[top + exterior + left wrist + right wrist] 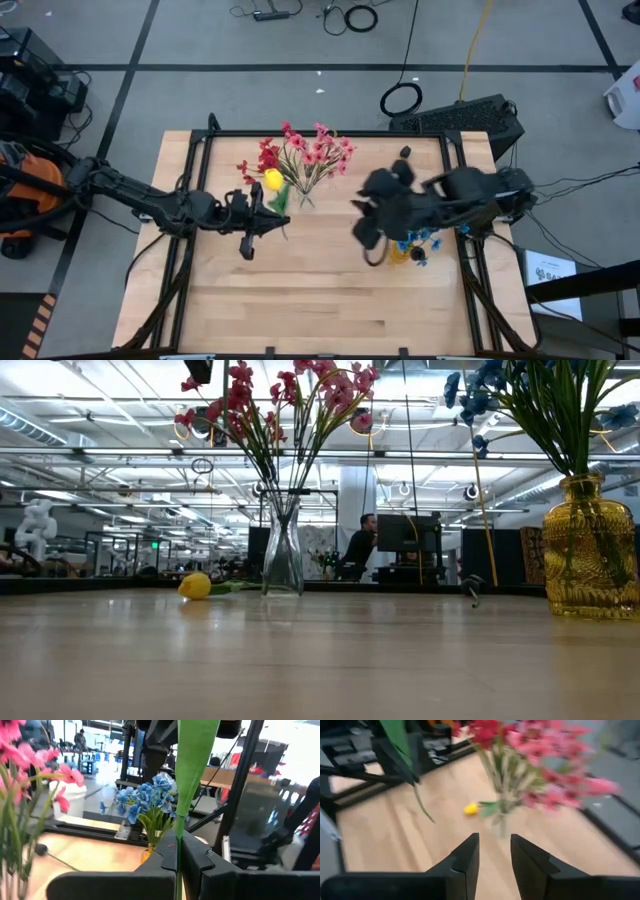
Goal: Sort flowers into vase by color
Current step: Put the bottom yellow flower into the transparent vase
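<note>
My left gripper is left of the clear vase and shut on a thin green flower stem with a broad leaf; the flower's head is yellow. The clear vase holds red and pink flowers. A yellow bud lies on the table beside its base. An amber vase at the right holds blue flowers. My right gripper hovers left of the amber vase, open with nothing between its fingers. My left gripper pinches the thin stem just below the broad leaf between its two fingers. The fingers point level toward the table's right side and lie across the stem. The stem stands upright, leaf above the fingers, and its lower end hangs free, clear of the table.
A small dark bud on a thin stem lies near the table's far right corner. Black frame rails run along the table's sides. Bare wood spreads across the near half. A person sits far behind the table.
</note>
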`<state>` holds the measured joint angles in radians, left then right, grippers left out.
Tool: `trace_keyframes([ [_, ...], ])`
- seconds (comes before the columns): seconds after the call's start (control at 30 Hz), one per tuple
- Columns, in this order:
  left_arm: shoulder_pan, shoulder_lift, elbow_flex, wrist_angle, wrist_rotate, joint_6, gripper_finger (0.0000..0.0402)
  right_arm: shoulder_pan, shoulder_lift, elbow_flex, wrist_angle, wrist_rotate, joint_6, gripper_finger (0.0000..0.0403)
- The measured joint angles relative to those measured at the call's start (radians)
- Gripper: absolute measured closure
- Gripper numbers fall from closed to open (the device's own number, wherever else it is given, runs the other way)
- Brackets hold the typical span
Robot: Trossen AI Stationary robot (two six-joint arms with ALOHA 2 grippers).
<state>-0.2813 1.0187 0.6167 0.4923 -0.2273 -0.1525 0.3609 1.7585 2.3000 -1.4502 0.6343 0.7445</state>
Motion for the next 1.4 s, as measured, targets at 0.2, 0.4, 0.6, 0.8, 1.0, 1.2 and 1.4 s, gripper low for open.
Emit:
trace_keyframes([
  [0.2, 0.026, 0.044, 0.0, 0.061, -0.009, 0.162, 0.0398, 0.076, -0.088, -0.004, -0.118, 0.106, 0.013, 0.0305],
  [0.4, 0.076, 0.21, 0.0, 0.264, -0.093, 0.238, 0.0398, 0.109, -0.222, -0.112, -0.119, 0.132, -0.053, 0.0305],
  [0.6, 0.12, 0.279, 0.0, 0.345, -0.257, 0.294, 0.0398, 0.13, -0.428, -0.365, -0.029, 0.125, -0.049, 0.0305],
  [0.8, 0.174, 0.279, 0.0, 0.419, -0.314, 0.368, 0.0398, 0.145, -0.658, -0.697, 0.17, 0.125, -0.05, 0.0305],
  [1.0, 0.226, 0.34, 0.0, 0.424, -0.311, 0.292, 0.0398, 0.145, -0.837, -0.988, 0.389, 0.118, -0.087, 0.0305],
  [1.2, 0.235, 0.451, 0.0, 0.496, -0.333, 0.289, 0.0398, 0.145, -0.956, -1.138, 0.521, 0.066, -0.095, 0.0305],
  [1.4, 0.235, 0.527, 0.001, 0.55, -0.351, 0.265, 0.0392, 0.145, -1.004, -1.177, 0.58, 0.04, -0.111, 0.0305],
])
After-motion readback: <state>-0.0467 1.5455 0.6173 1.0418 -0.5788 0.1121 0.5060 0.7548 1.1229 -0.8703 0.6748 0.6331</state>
